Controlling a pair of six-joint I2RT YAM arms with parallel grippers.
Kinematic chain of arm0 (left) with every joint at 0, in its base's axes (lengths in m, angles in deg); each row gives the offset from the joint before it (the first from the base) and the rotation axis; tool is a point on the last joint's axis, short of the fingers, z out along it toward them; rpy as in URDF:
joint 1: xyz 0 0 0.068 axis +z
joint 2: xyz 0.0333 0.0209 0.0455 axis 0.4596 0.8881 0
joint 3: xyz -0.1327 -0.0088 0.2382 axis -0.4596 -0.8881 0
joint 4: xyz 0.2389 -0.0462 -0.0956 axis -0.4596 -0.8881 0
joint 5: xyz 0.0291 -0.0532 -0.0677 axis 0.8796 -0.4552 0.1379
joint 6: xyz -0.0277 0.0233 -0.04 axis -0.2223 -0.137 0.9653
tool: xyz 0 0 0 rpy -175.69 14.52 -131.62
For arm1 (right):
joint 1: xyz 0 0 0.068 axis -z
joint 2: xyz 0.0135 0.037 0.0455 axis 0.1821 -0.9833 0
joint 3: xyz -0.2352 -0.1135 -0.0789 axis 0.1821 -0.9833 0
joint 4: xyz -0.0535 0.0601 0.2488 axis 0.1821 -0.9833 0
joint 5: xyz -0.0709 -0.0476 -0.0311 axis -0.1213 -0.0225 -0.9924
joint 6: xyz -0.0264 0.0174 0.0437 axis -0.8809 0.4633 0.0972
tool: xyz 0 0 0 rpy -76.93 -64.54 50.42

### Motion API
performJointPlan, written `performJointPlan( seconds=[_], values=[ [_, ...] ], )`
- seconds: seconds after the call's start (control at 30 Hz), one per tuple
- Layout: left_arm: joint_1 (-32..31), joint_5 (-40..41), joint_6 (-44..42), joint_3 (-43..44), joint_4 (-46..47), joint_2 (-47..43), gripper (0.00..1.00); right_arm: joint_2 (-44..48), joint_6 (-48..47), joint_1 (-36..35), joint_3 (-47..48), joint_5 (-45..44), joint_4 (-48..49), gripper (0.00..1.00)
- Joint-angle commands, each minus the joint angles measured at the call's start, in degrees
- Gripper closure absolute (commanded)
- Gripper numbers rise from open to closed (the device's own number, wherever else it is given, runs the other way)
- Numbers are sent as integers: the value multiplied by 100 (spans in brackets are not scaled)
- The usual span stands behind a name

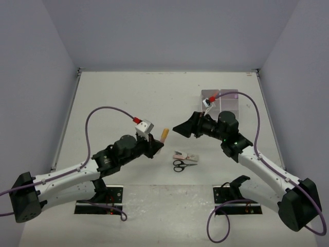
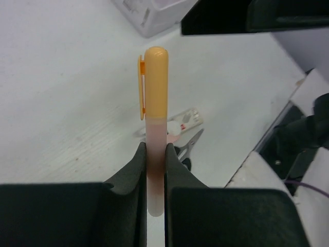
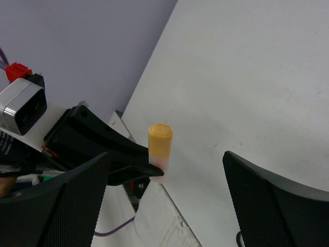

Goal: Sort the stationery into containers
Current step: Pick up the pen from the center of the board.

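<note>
**Item 1 — orange-peach highlighter** (image 1: pixel 164 135)
- Orange cap with a clip down one side, over a pale peach-pink barrel (image 2: pixel 156 87).
- Pinched by the barrel in the left jaws, with the cap end sticking out beyond them.
- Held clear of the tabletop (image 1: pixel 128 98), near the middle, between the two arms.
- In the right wrist view it stands upright, cap uppermost (image 3: pixel 160 141).

**Item 2 — left jaws**
- Pressed together on the barrel of item 1, one dark pad on each side.
- The left arm (image 1: pixel 77 172) reaches in from the near left corner.

**Item 3 — right jaws**
- Spread wide, with nothing between the pads.
- The right arm (image 1: pixel 257 159) points them leftward at item 1; they are near the cap but apart from it.
- Seen from the wrist, the highlighter lies ahead, framed in the gap.

**Item 4 — organiser box** (image 1: pixel 231 104)
- White and divided into compartments.
- Sits on the far right part of the tabletop, beyond the right arm.
- The arm's wrist hides the near left corner.
- The contents cannot be told from here.
- A corner of the box shows at the top of the left wrist view (image 2: pixel 146 18).

**Item 5 — scissors** (image 1: pixel 182 164)
- Black handles, lying flat on the tabletop near the front centre, between the arms.
- Their blades show behind the left jaws (image 2: pixel 191 143).

**Item 6 — small items** (image 1: pixel 186 155)
- A loose cluster, pink and white, just beyond the scissors.
- Whether it touches them cannot be told.
- It includes a small white packet (image 2: pixel 186 118).
</note>
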Motion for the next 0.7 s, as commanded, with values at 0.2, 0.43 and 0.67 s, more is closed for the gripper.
performJointPlan(
  seconds=[0.2, 0.43, 0.67],
  values=[
    [-7, -1127, 940, -938, 2951, -720, 100, -586, 863, -805, -199, 1353, 2838, 23],
    [-16, -1269, 1376, -934, 3262, -676, 100, -539, 679, -893, -218, 1377, 2819, 68],
    [-11, -1214, 1401, -640, 2706, -495, 54, -210, 428, -893, -220, 897, 2268, 100]
  ],
)
